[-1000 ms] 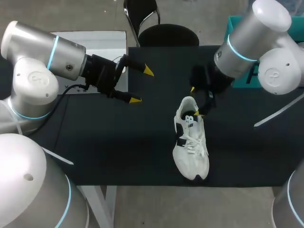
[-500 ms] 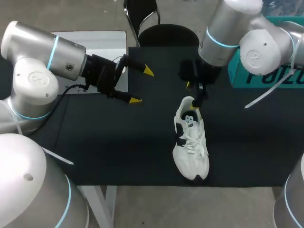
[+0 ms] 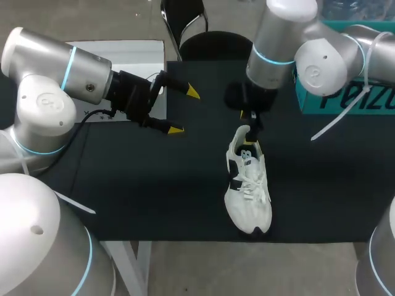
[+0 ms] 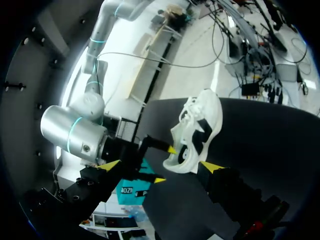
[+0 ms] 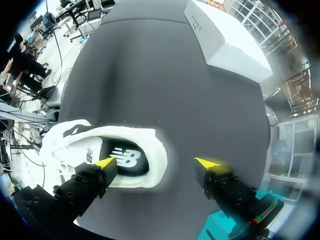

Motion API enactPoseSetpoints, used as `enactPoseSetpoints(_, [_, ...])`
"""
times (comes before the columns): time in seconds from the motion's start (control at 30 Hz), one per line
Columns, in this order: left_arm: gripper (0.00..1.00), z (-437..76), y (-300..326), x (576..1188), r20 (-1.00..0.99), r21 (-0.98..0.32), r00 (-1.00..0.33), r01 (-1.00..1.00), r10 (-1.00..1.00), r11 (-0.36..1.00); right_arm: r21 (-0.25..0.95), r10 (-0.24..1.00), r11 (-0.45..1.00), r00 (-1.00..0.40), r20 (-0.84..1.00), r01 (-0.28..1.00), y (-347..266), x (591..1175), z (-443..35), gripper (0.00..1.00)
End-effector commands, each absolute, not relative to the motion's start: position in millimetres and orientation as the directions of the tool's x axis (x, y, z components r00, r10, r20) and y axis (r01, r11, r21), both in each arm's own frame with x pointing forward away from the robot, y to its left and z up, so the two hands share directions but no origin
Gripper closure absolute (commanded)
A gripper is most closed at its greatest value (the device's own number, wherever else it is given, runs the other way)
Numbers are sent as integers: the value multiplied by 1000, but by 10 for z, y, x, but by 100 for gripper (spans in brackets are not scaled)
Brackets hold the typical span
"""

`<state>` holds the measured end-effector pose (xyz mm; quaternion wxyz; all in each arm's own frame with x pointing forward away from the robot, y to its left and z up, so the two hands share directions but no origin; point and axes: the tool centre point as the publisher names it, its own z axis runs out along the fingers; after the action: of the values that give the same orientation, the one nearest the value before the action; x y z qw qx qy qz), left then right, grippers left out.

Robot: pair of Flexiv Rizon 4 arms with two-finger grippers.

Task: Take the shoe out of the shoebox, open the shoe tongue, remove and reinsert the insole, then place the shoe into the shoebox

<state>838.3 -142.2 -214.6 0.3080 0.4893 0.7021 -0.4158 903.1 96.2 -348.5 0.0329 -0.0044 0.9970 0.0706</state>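
Right tool (image 5: 156, 163), released, straddles the white shoe (image 3: 247, 191) heel on the desk (image 3: 154, 185); an off-centre clench could topple it. Left tool (image 3: 184, 111) hangs released.

Bare table (image 3: 154, 179) lies between the left gripper (image 3: 185, 111) and the shoe (image 3: 248, 185), leaving the shoe's left side and toe reachable. The right gripper (image 3: 248, 127) straddles the heel, blocking it. A white box (image 3: 123, 61) and a teal box (image 3: 386, 102) stand at the far corners
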Motion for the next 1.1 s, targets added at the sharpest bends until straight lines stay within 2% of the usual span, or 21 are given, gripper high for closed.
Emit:
enactPoseSetpoints(0.03, [0, -2143, -1426, 8386, -838, -281, -331, 943, 434, 176, 134, -6, 991, -998, -61, -14, 1007, 9068, -3558, 0])
enactPoseSetpoints(0.83, [0, -2143, -1426, 8386, -838, -281, -331, 943, 434, 176, 75, -5, 997, -999, -41, -8, 992, 9091, -3684, 0])
enactPoseSetpoints(0.87, [0, -2143, -1426, 8386, -838, -281, -331, 943, 434, 176, 75, -4, 997, -999, -41, -7, 989, 9097, -3686, 9])
enactPoseSetpoints(0.9, [0, -2143, -1426, 8386, -838, -281, -331, 943, 434, 176, 76, 0, 997, -999, -42, -4, 985, 9102, -3687, 49])
enactPoseSetpoints(0.97, [0, -2143, -1426, 8386, -838, -281, -331, 943, 434, 176, 77, 2, 997, -999, -45, -1, 981, 9106, -3684, 79])
enactPoseSetpoints(1.0, [0, -2143, -1426, 8386, -838, -281, -331, 943, 434, 176, 78, 3, 997, -999, -46, -1, 980, 9107, -3683, 85])
enactPoseSetpoints(1.1, [0, -2143, -1426, 8386, -838, -281, -331, 943, 434, 176, 76, -1, 997, -999, -47, -4, 974, 9112, -3685, 97])
